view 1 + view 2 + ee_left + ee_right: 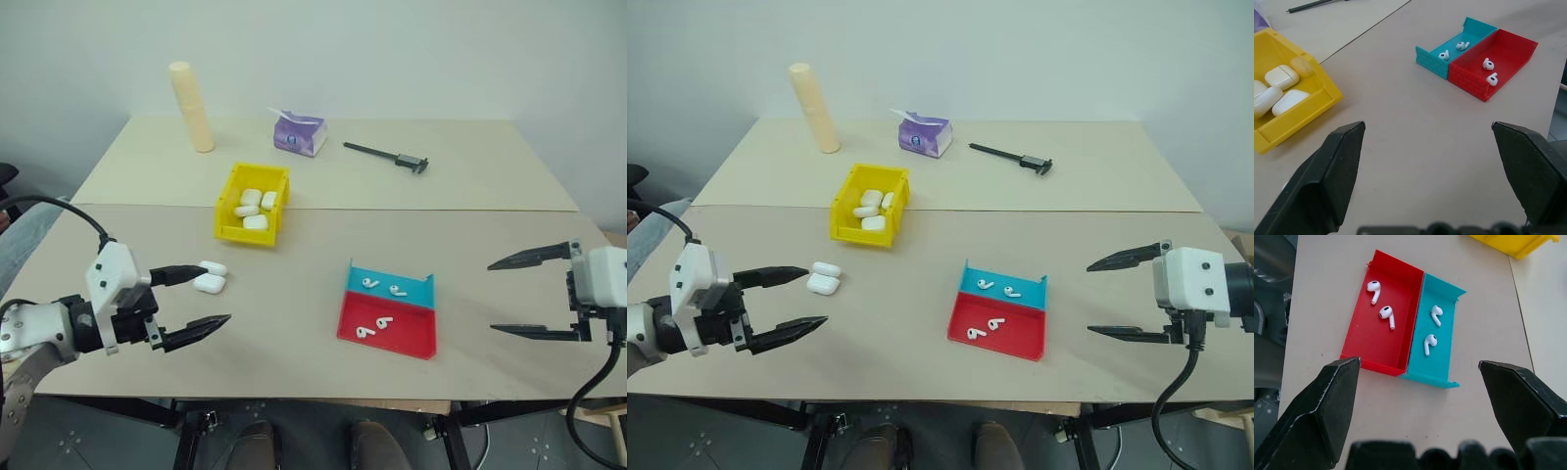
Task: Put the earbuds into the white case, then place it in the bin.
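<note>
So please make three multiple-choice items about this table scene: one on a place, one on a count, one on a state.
1. Where do the small white plastic earbuds lie?
A. in the flat red-and-teal plastic tray
B. in the bright yellow plastic bin
C. on the bare table

2. How many earbuds are there?
A. two
B. four
C. six

3. How is the left claw?
A. shut on a case
B. open, holding nothing
C. shut, holding nothing

Answers: 1 A, all lie inside the tray's two halves. 2 B, two in the red half and two in the teal half. 3 B, its fingers stand wide apart with only air between them.
</note>
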You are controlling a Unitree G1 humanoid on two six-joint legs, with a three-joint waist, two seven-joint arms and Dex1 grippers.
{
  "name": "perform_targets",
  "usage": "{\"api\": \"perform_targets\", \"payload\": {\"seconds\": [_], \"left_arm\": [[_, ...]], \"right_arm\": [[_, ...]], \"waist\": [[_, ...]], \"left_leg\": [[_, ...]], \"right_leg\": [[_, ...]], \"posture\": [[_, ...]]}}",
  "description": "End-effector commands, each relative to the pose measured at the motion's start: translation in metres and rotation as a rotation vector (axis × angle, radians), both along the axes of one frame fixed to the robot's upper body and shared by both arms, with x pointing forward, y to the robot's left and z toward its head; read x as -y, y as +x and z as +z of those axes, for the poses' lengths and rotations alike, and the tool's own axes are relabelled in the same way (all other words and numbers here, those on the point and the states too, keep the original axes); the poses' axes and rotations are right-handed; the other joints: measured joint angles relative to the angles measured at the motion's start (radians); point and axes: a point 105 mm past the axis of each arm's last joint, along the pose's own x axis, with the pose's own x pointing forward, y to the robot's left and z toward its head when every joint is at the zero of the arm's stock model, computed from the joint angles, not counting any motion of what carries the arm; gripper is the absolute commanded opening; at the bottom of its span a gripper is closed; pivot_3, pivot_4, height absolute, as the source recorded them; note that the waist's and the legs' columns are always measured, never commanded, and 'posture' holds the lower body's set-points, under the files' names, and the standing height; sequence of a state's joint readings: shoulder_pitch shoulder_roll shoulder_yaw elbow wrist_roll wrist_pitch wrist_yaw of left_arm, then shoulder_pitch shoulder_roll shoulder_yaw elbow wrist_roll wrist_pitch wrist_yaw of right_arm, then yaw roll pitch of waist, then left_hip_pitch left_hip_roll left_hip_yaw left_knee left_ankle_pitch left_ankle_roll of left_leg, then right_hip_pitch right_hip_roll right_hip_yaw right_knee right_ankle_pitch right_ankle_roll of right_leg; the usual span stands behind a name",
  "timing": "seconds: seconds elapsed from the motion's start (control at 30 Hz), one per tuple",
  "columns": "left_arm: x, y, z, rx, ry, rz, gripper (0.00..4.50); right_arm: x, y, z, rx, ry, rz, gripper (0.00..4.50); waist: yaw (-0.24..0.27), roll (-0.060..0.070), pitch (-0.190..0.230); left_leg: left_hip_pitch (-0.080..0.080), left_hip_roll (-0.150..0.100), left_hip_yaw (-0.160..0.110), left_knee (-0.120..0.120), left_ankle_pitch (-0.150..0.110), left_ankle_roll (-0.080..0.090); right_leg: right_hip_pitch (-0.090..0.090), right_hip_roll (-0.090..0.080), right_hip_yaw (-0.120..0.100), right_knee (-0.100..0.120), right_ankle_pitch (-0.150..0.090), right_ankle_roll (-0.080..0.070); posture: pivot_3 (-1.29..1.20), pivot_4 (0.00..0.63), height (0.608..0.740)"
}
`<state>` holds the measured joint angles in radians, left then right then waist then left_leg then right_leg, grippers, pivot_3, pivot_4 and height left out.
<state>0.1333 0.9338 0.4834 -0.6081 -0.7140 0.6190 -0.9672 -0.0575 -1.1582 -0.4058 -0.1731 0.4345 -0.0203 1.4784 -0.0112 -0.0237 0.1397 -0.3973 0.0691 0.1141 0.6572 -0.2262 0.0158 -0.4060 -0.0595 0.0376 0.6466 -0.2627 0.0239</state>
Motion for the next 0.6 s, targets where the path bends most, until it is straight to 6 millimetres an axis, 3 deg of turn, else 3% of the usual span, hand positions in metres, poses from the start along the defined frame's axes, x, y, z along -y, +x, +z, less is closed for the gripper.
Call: {"api": "perform_targets", "payload": {"seconds": [0.03,0.4,0.6], "left_arm": [[0.001,-0.002,0.011,0.033,0.002,0.004,4.50],[0.000,0.007,0.007,0.053,0.061,0.143,4.50],[-0.001,0.035,0.002,0.069,0.112,0.398,4.50]], "right_arm": [[0.001,0.002,0.007,0.039,-0.014,0.005,4.47],[0.003,0.006,-0.003,0.002,-0.051,-0.017,4.47],[0.007,0.013,-0.009,0.022,-0.076,-0.040,4.47]], "waist": [[0.000,0.000,0.000],[0.000,0.000,0.000],[0.006,0.000,0.000]], "left_leg": [[0.000,0.000,0.000,0.000,0.000,0.000],[0.000,0.000,0.000,0.000,0.000,0.000],[0.001,0.000,-0.001,0.000,0.000,0.000]], "right_leg": [[0.000,0.000,0.000,0.000,0.000,0.000],[0.000,0.000,0.000,0.000,0.000,0.000],[0.001,0.000,0.000,0.000,0.000,0.000]], "posture": [[0.00,0.150,0.740],[0.00,0.150,0.740],[0.00,0.150,0.740]]}}
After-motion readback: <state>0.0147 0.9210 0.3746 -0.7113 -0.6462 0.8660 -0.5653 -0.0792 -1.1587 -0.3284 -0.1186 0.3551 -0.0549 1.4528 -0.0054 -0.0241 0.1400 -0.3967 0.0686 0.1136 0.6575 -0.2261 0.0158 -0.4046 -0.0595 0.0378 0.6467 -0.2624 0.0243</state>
